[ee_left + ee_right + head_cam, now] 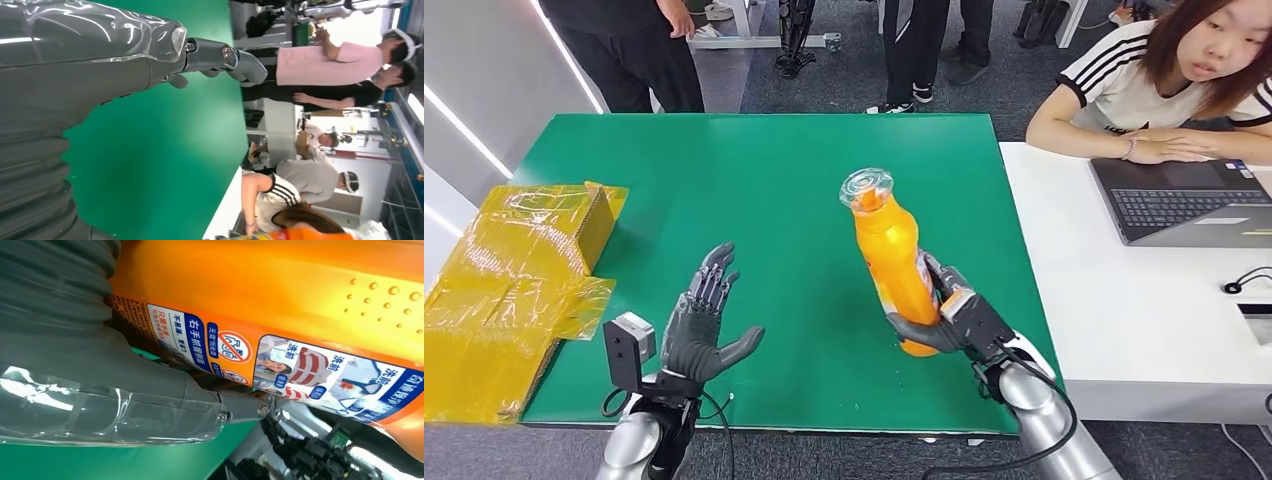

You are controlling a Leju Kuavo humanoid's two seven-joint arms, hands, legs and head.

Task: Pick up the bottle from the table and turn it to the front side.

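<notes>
An orange bottle (890, 258) with a clear cap stands nearly upright above the green table (754, 170), tilted slightly left at the top. My right hand (952, 318) grips its lower body from the right. The right wrist view shows the bottle (310, 295) close up, its printed label facing the camera and the index-finger side of the hand pressed beside it. My left hand (707, 322) hovers over the table's near left part, tilted upward, fingers spread and holding nothing. In the left wrist view, the left hand (125, 55) stretches over the green surface, and the bottle (305, 234) peeks in at the edge.
A yellow-wrapped box (514, 290) sits at the table's left edge. To the right stands a white desk (1124, 320) with a laptop (1194, 200), where a person (1184, 80) leans. Other people stand beyond the far edge.
</notes>
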